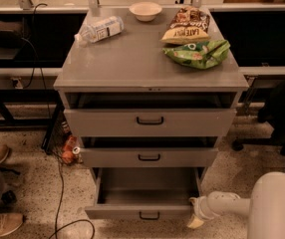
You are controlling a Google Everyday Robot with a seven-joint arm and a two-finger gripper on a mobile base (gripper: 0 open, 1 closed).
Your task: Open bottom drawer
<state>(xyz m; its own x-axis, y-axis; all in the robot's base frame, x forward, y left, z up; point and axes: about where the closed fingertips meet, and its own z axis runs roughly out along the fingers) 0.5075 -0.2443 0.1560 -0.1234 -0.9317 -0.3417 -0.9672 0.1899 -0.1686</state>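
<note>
Nearest, tool (198, 216): low by the floor, at the right front corner of the bottom drawer; spread wide.
Bottom drawer (132, 212): lowest of three, pulled well out, with a black loop handle (149, 215) at the centre of its front.
Middle drawer (182, 158): slightly out.
Top drawer (192, 122): slightly out.
Surface (132, 59): grey cabinet top.
Left: water bottle (98, 30) lying on its side.
Right: green bag (198, 53), with a yellow chip bag (186, 28) behind it.
Far edge: bowl (145, 10).

The white arm (228, 205) stretches leftward, its gripper (196, 214) low down.
</note>
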